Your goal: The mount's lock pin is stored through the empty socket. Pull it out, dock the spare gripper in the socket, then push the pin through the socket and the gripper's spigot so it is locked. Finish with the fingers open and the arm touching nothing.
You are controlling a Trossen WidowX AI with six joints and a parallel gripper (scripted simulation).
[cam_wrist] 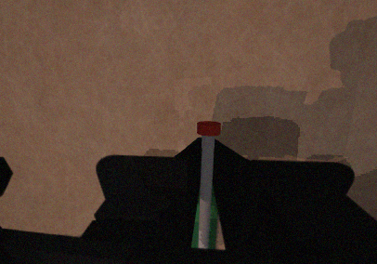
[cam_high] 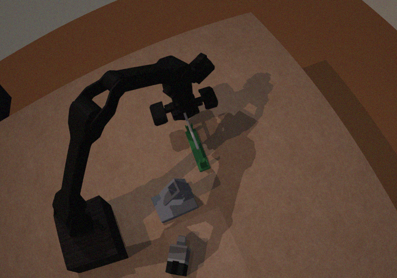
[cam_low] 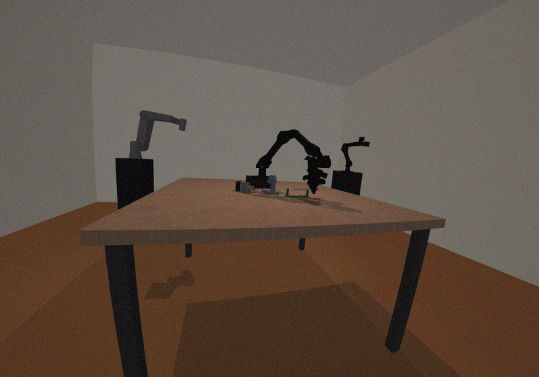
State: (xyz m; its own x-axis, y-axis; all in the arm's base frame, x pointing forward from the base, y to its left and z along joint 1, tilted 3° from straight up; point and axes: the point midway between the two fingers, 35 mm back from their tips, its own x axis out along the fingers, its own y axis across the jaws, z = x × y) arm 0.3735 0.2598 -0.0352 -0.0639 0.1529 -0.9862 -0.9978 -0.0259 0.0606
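Note:
My gripper (cam_high: 185, 115) (cam_low: 314, 192) (cam_wrist: 205, 142) points down and is shut on the lock pin (cam_high: 192, 132) (cam_low: 300, 190) (cam_wrist: 207, 163), close to its red head. The pin is roughly level and runs lengthwise over the green rack (cam_high: 200, 157) (cam_low: 296, 196), its free end between the two end posts. Contact between pin and rack cannot be told. The grey mount (cam_high: 169, 214) (cam_low: 272, 180) stands apart, with no pin in its socket (cam_high: 172, 188). The spare gripper (cam_high: 178, 254) (cam_low: 244, 186), grey with a black end, lies on the table beyond the mount, its spigot pointing toward the mount's side.
The arm's dark base (cam_high: 91, 242) stands left of the mount and the spare gripper in the top view. The table edge (cam_low: 261, 235) shows in the exterior view. Two other arms stand on black pedestals (cam_low: 135, 182) (cam_low: 346, 182) off the table. Arm shadows cross the rack and mount.

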